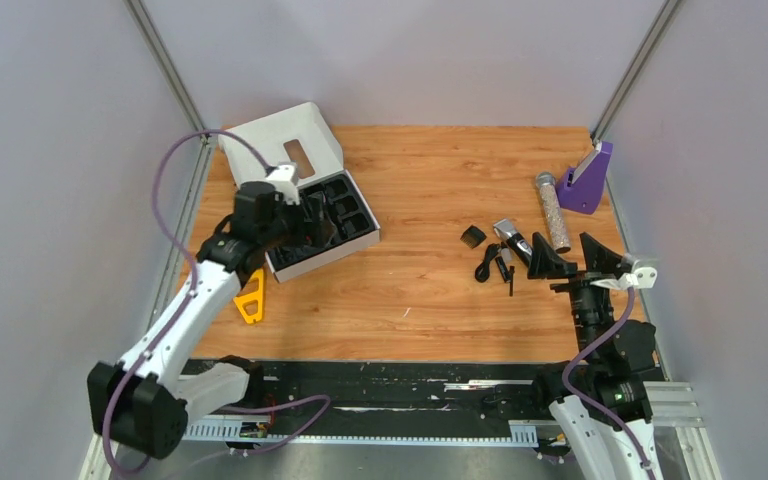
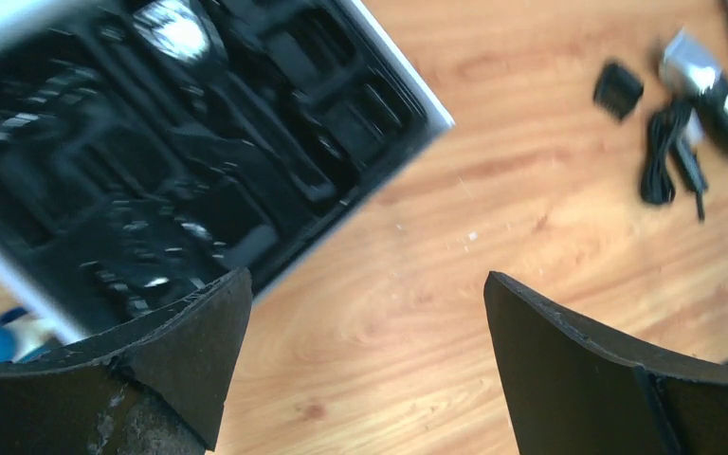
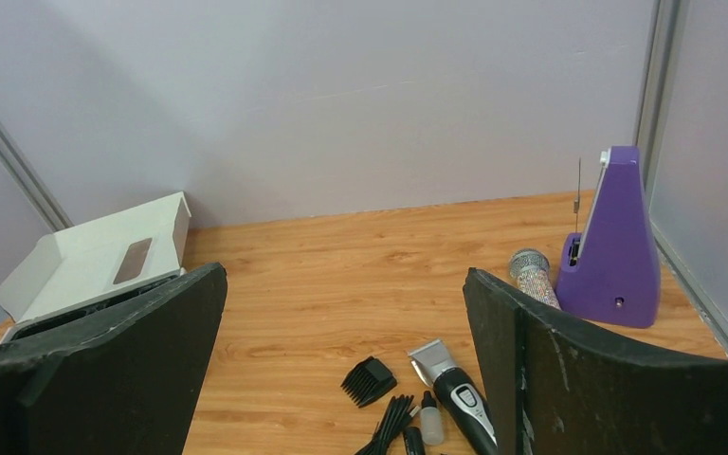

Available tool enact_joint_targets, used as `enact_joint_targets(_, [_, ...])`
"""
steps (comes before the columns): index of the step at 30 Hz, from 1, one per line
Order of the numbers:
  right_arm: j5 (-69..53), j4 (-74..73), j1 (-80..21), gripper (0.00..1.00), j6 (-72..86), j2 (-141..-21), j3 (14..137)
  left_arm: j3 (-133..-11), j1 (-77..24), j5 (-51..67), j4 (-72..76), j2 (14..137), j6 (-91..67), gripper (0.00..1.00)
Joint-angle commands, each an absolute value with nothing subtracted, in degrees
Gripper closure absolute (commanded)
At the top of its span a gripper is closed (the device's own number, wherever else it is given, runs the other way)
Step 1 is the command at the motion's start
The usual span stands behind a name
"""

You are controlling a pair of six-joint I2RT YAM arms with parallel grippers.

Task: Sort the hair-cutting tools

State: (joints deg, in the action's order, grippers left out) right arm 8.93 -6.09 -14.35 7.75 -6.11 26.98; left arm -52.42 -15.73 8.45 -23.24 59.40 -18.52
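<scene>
The black clipper point(image 1: 513, 240) with its silver blade head lies at the right of the table, with the stubby comb guard point(image 1: 473, 236), coiled cord point(image 1: 487, 264) and thin black stick point(image 1: 510, 280) beside it. My right gripper point(image 1: 563, 245) is open and empty just near-right of them. Its wrist view shows the clipper point(image 3: 455, 393), guard point(image 3: 370, 381), cord point(image 3: 393, 427) and a small clear bottle point(image 3: 429, 422) between the fingers point(image 3: 343, 275). My left gripper point(image 1: 312, 222) is open and empty over the open white box's black tray point(image 1: 355, 240). Its wrist view point(image 2: 367, 280) shows the tray point(image 2: 180, 142) and the tools far right point(image 2: 716, 90).
A glittery silver cylinder point(image 1: 552, 210) and a purple stand point(image 1: 588, 178) sit at the back right. A yellow triangular piece point(image 1: 251, 298) lies near the left arm. The box lid point(image 1: 285, 135) stands open at the back left. Grey walls enclose the table.
</scene>
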Motion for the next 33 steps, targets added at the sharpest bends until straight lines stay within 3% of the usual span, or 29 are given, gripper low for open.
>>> enact_joint_targets(1, [7.2,-4.1,-14.8,0.00,6.9,-5.1,26.9,-55.6,-21.7,5.8,-20.0,67.7,-16.2,0.00])
enact_joint_targets(6, [6.9,-4.3,-14.9,0.00,6.8,-5.1,26.9,-59.8,-23.9,5.1,-19.3,80.8,-15.2,0.00])
enact_joint_targets(21, [5.7,-4.6,-14.9,0.00,6.8,-6.8,27.2,-70.1,-26.6,9.0,-19.2,101.4,-8.9,0.00])
enact_joint_targets(33, [5.3,-5.0,-14.9,0.00,8.6,-8.7,28.0,-65.6,-33.9,20.7,-20.2,98.1,-21.9,0.00])
